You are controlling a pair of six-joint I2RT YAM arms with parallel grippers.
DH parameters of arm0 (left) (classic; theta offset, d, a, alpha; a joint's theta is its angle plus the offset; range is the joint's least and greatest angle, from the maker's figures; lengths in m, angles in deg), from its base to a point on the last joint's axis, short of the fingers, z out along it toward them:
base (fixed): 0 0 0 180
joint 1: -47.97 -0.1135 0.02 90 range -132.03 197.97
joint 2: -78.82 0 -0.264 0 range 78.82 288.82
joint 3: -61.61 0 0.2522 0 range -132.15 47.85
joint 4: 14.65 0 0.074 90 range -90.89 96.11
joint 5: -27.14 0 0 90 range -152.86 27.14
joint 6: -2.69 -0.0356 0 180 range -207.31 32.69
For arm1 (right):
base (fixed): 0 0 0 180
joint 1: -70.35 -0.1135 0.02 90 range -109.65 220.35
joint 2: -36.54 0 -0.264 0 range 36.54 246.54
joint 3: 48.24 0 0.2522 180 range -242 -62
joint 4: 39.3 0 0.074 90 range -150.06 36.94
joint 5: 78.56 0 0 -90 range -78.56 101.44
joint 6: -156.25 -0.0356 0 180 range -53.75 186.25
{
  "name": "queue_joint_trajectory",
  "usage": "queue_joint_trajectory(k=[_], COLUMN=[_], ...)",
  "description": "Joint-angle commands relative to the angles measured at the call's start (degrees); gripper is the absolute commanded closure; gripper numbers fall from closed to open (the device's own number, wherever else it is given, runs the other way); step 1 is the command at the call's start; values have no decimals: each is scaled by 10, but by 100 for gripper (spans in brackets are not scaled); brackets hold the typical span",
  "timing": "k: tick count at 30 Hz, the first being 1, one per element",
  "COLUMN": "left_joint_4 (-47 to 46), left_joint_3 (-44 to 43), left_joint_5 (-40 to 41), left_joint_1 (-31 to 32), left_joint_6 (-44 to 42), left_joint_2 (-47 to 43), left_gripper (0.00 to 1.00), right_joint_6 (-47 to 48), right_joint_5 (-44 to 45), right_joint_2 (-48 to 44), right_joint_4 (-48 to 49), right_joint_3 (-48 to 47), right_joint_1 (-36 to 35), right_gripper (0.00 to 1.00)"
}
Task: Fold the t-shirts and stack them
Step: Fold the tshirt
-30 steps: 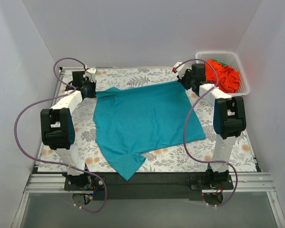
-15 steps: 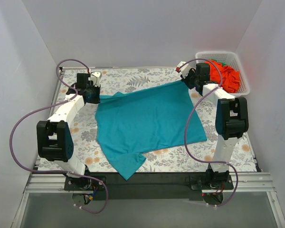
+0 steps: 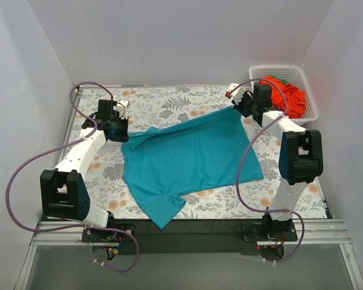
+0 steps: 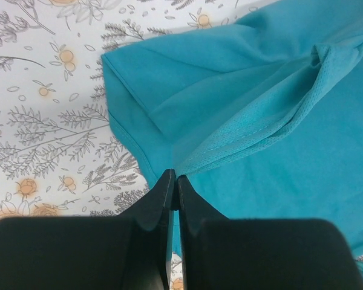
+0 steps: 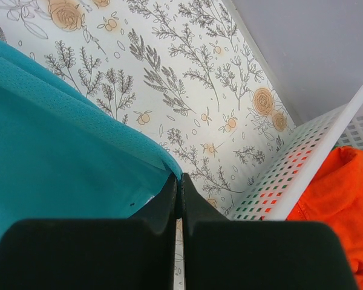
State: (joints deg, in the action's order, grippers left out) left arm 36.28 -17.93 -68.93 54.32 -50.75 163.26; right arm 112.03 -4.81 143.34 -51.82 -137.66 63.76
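Teal t-shirt (image 3: 187,157) spread on the floral table (image 3: 169,101), its far edge pinched at both corners: left gripper (image 4: 173,181) and right gripper (image 5: 179,181) are each clamped tight on cloth. Since a second ago the left corner has been drawn nearer (edge now slanted). Orange-red t-shirt (image 3: 288,96) is kept in the white basket (image 3: 309,93).
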Motion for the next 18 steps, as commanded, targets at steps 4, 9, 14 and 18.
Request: queue_joint_trajectory(k=[4,9,14,18], left_joint_4=[26,32,54,70], left_joint_3=[34,45,49,32], left_joint_5=[-4,-13,-32,-69], left_joint_1=[14,23,28,25], left_joint_6=[-3,-14,-33,-46], left_joint_2=[-26,-19,-17,-44], left_gripper=[100,100,76,48], right_joint_6=[55,79,121,140], right_joint_5=[-12,-13,3,10], right_joint_2=[-34,-41,-43,-53], right_joint_4=[-5,-11,-61,-97], right_joint_3=[31,63,73,68], right_joint_1=[6,6,7,12], right_gripper=[99,99,90,47])
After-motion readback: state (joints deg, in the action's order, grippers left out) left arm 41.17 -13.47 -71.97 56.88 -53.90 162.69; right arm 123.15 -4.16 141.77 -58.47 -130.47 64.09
